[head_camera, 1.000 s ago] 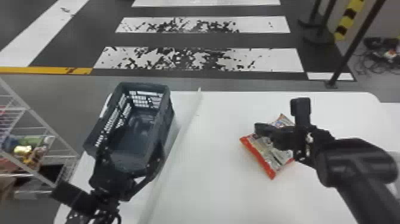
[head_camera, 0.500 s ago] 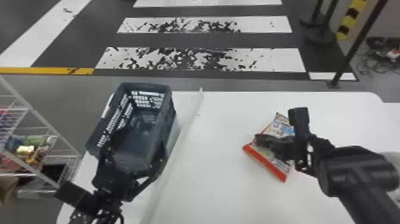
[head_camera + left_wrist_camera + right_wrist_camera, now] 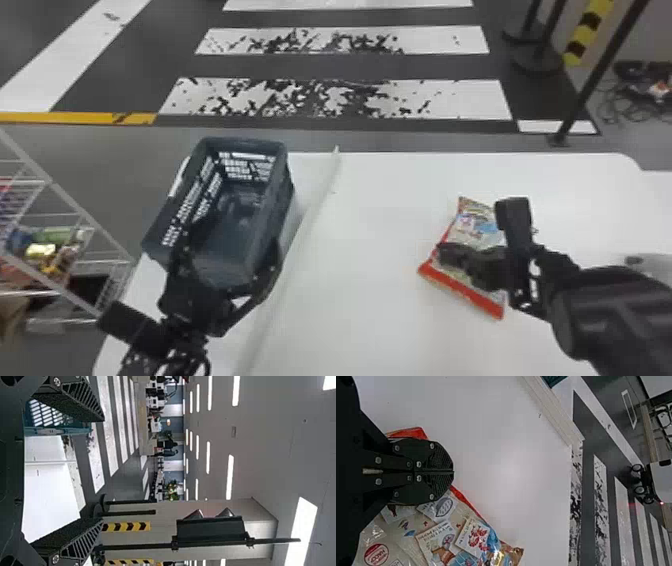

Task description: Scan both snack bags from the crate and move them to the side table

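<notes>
Crate [image 3: 287, 185], dark blue-grey w/ slotted sides, sits on L part of white worktop [image 3: 370, 310], as I see it in the head view. L tool [image 3: 227, 252] is at its near end, fingers spread. Pale strip [image 3: 295, 250] runs lengthwise btwn crate & snack bag [image 3: 470, 227]. Bag lies flat on R part of worktop, set askew, red edge nearest the robot. R tool [image 3: 444, 254] is over it, coming in from the R side. Wire rack [image 3: 50, 180] w/ colorful packs stands L of worktop; black post [image 3: 595, 75] on floor past far R end.

L wrist view: L tool open wide, fingers [image 3: 79, 399] well apart, crate wall beside one of them. Worktop & striped floor [image 3: 109, 435] show btwn.

R wrist view: R tool closed, both fingers [image 3: 439, 457] together, right over bag by its red edge. Can't tell if they touch it. Bag's see-thru front has small printed pics. Bit of crate also visible past strip.
</notes>
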You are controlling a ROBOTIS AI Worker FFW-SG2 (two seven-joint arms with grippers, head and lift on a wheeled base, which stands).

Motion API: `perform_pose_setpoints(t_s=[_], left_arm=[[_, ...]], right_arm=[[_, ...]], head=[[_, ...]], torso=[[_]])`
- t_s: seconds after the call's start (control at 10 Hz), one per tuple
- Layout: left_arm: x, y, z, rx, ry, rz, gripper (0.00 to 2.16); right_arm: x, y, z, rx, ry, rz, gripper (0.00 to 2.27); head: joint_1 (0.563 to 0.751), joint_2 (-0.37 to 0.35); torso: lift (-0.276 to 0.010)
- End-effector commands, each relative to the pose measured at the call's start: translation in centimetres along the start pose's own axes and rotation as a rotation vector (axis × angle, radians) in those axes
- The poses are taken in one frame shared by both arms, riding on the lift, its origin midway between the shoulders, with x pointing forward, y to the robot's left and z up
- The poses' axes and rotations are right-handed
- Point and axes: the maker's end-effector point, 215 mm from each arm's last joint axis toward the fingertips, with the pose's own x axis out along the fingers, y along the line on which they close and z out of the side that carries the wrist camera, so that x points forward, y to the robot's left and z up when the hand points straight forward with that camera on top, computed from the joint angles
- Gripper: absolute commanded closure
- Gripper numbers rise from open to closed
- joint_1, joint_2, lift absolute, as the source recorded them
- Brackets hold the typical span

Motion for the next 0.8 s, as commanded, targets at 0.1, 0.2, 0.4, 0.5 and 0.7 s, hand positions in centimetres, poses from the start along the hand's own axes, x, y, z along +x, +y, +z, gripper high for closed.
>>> perform_pose_setpoints(t_s=[0.1,0.2,0.4,0.5,0.7], left_arm=[[0.2,-0.2,-0.2,-0.004,0.001,-0.004,0.1],[0.3,-0.3,-0.2,-0.004,0.001,-0.006,0.1],[0.4,-0.3,-0.4,-0.008,0.001,-0.007,0.1],[0.4,-0.4,-0.5,-0.01,0.003,-0.008,0.1],[0.4,-0.6,-0.7,-0.012,0.006,-0.013,0.1]], right_arm=[[-1.9,-0.6,-1.7,-0.003,0.02,-0.001,1.95],[-2.6,-0.8,-2.4,-0.007,0.027,0.002,1.95],[-4.0,-1.0,-3.7,-0.005,0.042,0.006,1.95],[-4.8,-1.1,-4.2,-0.013,0.053,0.013,1.95],[-6.0,-0.8,-4.9,-0.022,0.07,0.027,1.95]], head=[[0.695,0.064],[0.695,0.058],[0.695,0.039],[0.695,0.031],[0.695,0.019]], torso=[[-0.029],[-0.029],[-0.029],[-0.029],[-0.029]])
